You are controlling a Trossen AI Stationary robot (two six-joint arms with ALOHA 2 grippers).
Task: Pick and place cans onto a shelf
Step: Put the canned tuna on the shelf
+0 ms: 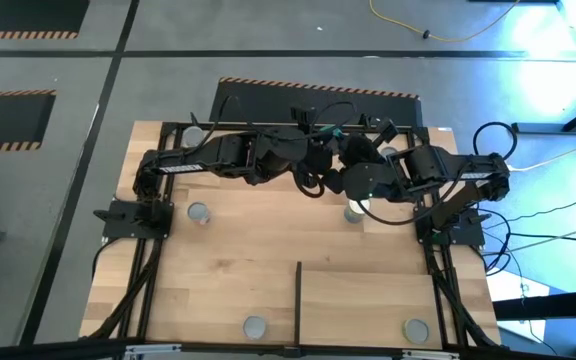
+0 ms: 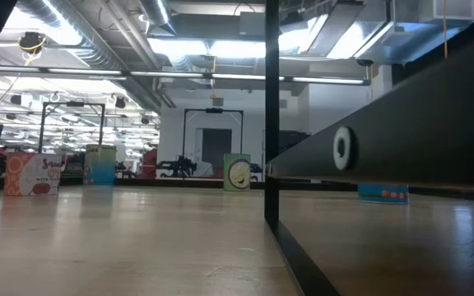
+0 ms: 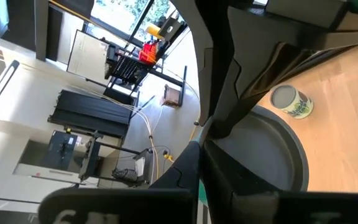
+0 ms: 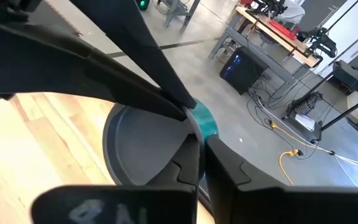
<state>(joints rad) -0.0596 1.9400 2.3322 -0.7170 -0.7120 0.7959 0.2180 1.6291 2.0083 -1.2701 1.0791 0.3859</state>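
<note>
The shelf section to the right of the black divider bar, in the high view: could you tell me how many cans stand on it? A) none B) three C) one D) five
C: a single silver-topped can stands on the shelf, right of the divider bar.

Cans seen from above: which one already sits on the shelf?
The can at the front right, right of the black divider bar; the other cans lie on the open tabletop, except one held up between the grippers.

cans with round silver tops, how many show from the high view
5, maybe more under the arms: silver-topped can left-centre, one below the right arm, one near front, one on the shelf, one back-left.
</note>
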